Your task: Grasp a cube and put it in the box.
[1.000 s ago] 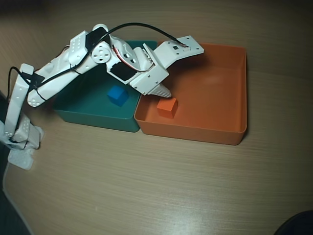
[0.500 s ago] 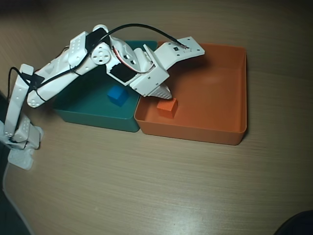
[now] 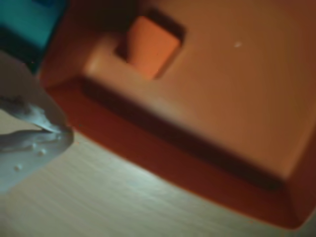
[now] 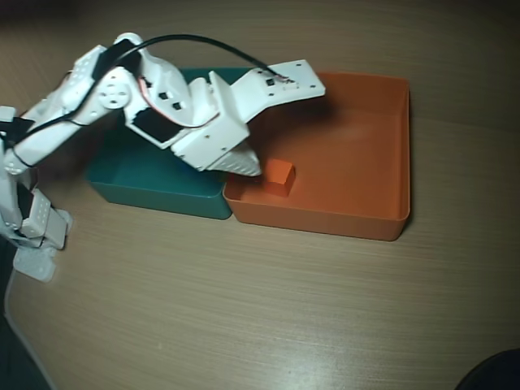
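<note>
The wooden tabletop (image 4: 244, 309) carries two shallow square boxes set side by side with their walls touching. The arm (image 4: 106, 106) reaches in from the left of the overhead view and hangs over the seam between them. Its base sits at the left edge, so it can serve either container from one stance.

The orange box (image 4: 382, 122) lies to the right in the overhead view, the teal box (image 4: 154, 195) to the left. Much of the teal one is hidden under the arm, and whatever it holds cannot be seen.

The orange cube (image 4: 279, 176) rests on the floor of the orange box near its front left corner, apart from the walls. In the wrist view the cube (image 3: 150, 45) sits alone and clear of the white fingertips (image 3: 52, 129), which lie over the tabletop just outside the box's front wall (image 3: 187, 163).

The jaws appear released from the cube and drawn together, holding nothing, though the wrist view is blurred and only their tips show. Judging by how things lie, the placement is done and the arm only has to clear away.
</note>
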Motion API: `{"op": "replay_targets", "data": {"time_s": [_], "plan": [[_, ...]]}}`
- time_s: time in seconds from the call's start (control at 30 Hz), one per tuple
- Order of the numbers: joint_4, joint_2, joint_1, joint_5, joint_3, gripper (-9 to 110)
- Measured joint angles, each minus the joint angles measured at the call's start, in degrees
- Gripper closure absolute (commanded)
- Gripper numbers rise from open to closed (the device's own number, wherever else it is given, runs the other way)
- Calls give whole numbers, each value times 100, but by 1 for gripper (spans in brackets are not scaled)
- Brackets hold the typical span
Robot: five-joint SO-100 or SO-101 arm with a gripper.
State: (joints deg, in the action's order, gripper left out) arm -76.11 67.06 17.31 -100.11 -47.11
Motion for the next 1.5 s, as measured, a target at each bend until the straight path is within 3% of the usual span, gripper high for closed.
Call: {"op": "replay_targets", "data": {"time_s": [0.57, 1.1, 1.27, 1.5], "plan": [[0, 5985, -1978, 0, -6504, 107], [1819, 10872, -2057, 0, -12718, 107], [1837, 11839, -2039, 0, -13122, 107], [993, 12296, -2057, 0, -13122, 107]]}}
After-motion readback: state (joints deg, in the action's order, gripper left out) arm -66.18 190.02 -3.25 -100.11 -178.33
